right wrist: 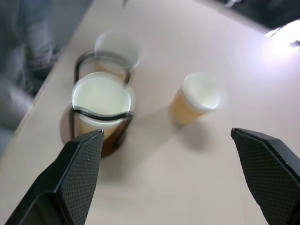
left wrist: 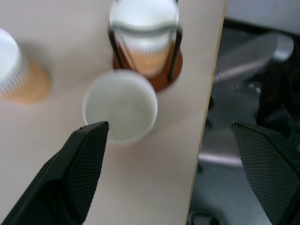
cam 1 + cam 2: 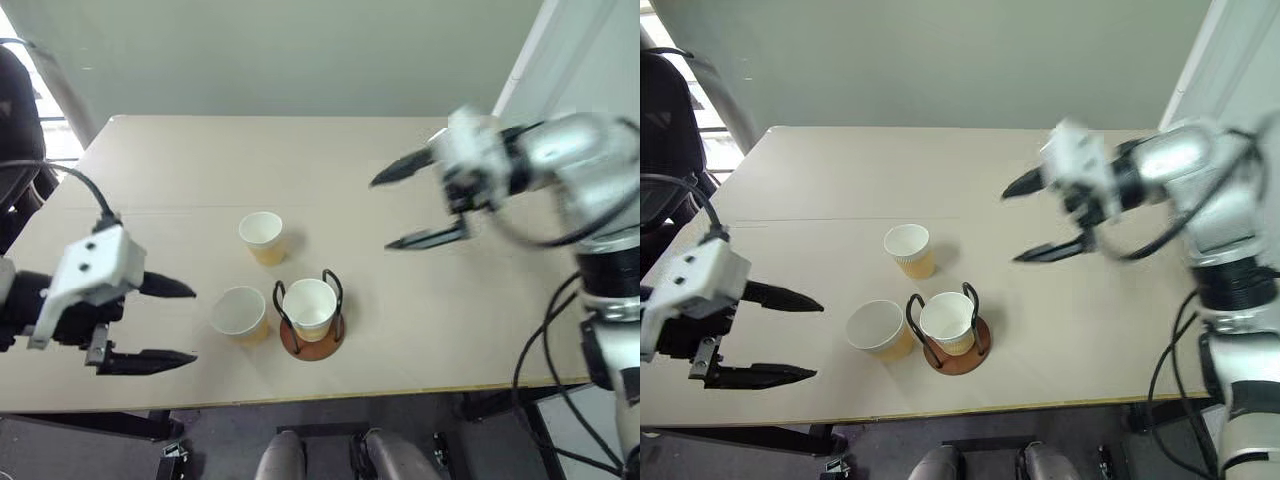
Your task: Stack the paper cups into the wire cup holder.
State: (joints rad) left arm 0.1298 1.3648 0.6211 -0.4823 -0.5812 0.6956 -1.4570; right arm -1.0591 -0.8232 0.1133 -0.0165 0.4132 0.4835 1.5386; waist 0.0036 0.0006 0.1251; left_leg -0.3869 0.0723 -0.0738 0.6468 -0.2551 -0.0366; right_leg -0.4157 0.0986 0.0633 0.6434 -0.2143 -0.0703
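Both claws stand open and empty: left claw (image 3: 170,323) beside a loose cup (image 3: 239,312), right claw (image 3: 400,205) above the tabletop (image 3: 420,320), apart from the cup holder (image 3: 312,335).

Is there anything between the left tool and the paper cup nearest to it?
Nothing visible. The left tool is open, and the nearest paper cup stands upright on the table just ahead of it with bare tabletop between. The wire cup holder, already holding one cup, sits on that cup's far side.
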